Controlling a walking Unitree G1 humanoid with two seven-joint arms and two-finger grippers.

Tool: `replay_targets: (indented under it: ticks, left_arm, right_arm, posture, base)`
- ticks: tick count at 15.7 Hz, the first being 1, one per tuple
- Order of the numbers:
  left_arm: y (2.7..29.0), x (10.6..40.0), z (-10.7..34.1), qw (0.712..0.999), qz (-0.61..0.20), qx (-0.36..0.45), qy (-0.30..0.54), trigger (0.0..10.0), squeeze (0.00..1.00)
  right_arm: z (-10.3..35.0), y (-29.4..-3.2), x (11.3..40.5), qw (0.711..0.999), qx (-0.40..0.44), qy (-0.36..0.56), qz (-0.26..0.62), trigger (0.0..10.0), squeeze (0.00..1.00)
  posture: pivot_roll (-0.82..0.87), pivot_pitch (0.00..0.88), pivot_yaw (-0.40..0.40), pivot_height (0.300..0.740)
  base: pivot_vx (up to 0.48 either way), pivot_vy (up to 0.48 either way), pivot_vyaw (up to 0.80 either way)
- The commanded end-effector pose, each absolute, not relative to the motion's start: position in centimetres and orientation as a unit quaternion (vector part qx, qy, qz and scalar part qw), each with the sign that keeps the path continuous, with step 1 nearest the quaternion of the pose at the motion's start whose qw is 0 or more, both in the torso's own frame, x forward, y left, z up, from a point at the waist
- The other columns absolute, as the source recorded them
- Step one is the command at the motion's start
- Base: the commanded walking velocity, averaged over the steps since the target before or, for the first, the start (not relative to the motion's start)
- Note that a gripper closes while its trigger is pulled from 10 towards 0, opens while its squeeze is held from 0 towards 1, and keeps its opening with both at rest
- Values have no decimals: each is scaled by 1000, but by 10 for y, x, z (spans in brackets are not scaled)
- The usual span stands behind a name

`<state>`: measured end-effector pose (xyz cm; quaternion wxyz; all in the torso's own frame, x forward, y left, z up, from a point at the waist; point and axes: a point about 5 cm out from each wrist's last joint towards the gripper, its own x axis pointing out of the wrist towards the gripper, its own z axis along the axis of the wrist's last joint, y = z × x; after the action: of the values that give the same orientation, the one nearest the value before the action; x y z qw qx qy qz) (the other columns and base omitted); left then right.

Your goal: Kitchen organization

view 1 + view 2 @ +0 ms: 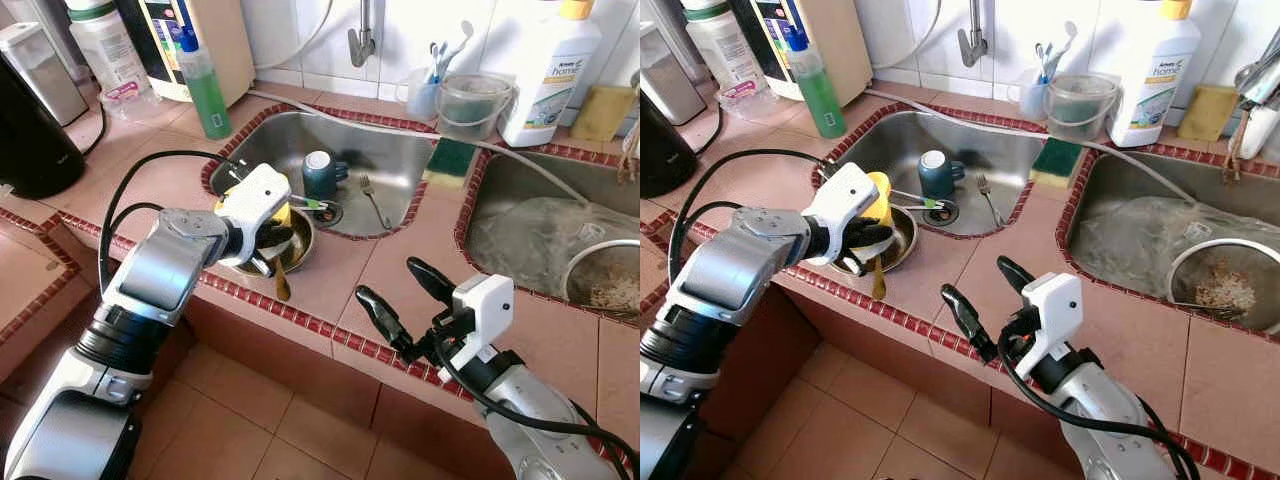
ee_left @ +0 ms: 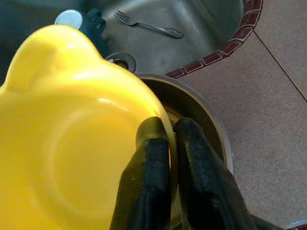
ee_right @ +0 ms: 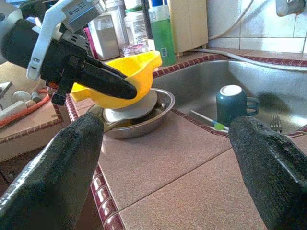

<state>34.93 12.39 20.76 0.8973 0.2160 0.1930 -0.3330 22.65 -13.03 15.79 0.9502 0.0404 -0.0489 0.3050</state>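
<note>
My left gripper is shut on the rim of a yellow bowl, which it holds tilted just above a steel bowl at the sink's front edge. In the left wrist view the two fingers pinch the yellow rim. A white plate lies inside the steel bowl, and a wooden handle sticks out of it. In the sink are an upturned teal mug and a fork. My right gripper stands open above the counter to the right, holding nothing.
A green soap bottle and jars stand at the back left, a black kettle at far left. A green sponge sits on the divider. The second sink holds a strainer. A white detergent bottle stands behind.
</note>
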Motion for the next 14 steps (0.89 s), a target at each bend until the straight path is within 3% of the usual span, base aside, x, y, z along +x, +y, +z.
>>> replay_targets:
  ticks: [1,13,14]
  left_arm:
    - [125,348,209,894,-336,228,190,0,0]
    - [124,354,230,906,-328,223,147,0,0]
    - [124,355,238,908,-325,229,134,10000,0]
  right_arm:
    - [163,-128,224,948,38,-57,312,10000,0]
    - [165,-130,225,949,38,-59,308,10000,0]
    - [165,-130,226,949,38,-59,308,10000,0]
  posture:
    - [-203,109,139,740]
    - [-199,123,136,740]
    - [-199,123,136,740]
  base:
    - [0,0,0]
    - [0,0,0]
    - [0,0,0]
